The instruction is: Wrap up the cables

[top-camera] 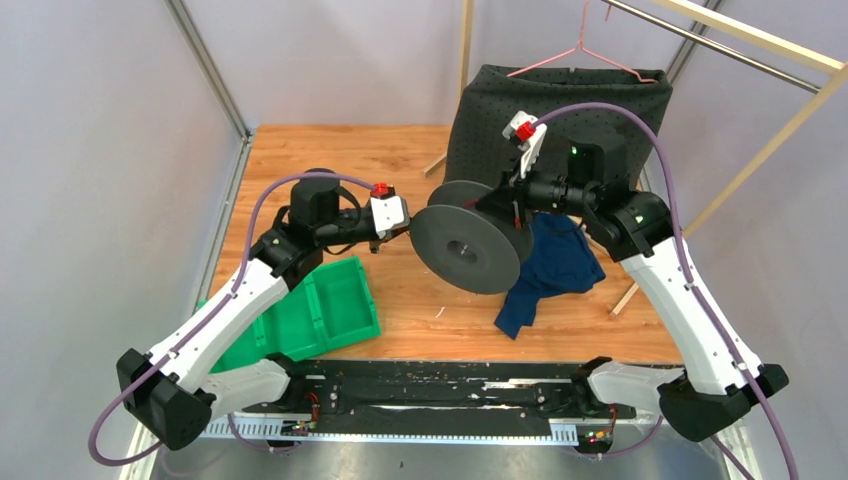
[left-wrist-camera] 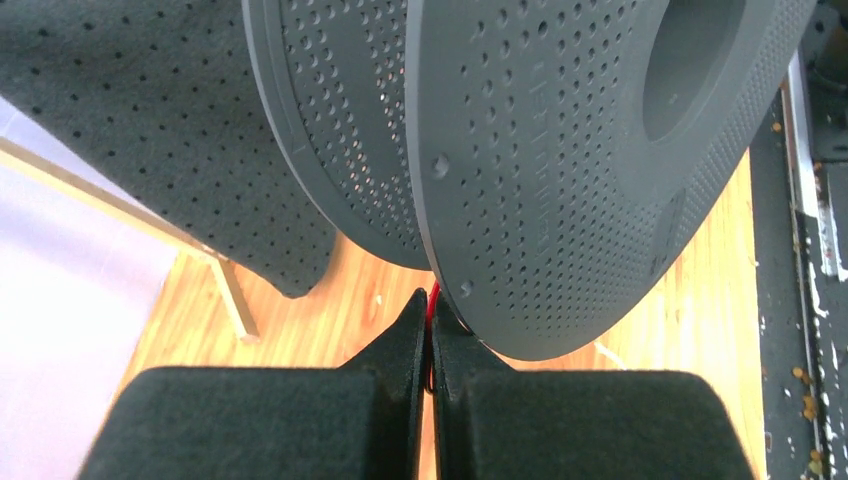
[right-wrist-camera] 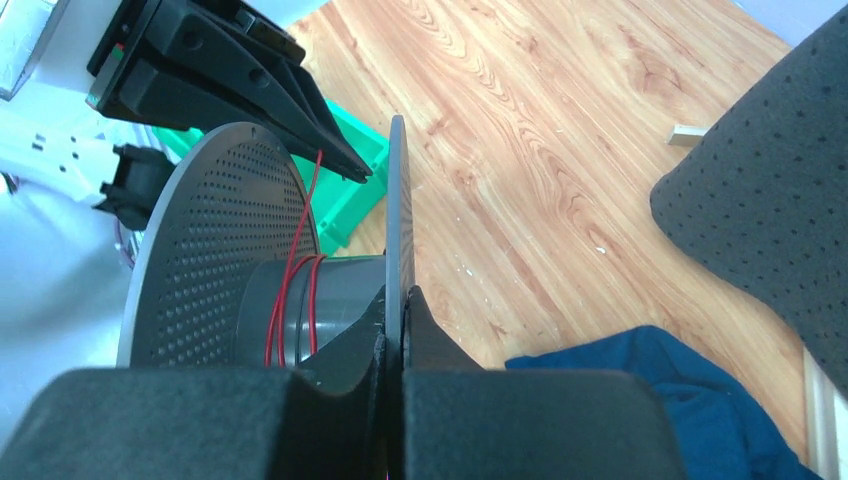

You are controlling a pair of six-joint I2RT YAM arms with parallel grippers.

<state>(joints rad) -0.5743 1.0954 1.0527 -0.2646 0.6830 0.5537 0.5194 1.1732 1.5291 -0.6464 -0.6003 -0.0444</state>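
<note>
you're mid-wind here. your right fingers [right-wrist-camera: 382,322] are pinched tight on the far flange of the spool [top-camera: 466,250], centre of the top view, holding it on edge. your left fingers [left-wrist-camera: 424,325] are closed flat on the red strand of the cables [right-wrist-camera: 300,262], right at the rim. a few turns already sit round the hub, lower left of the right wrist view. from there the free run climbs steeply, almost straight up the frame, to the left fingers. the loops lie square across the hub's axis. i'd say the next lap wants tension on that strand, feeding it between the flanges without riding over the rim
</note>
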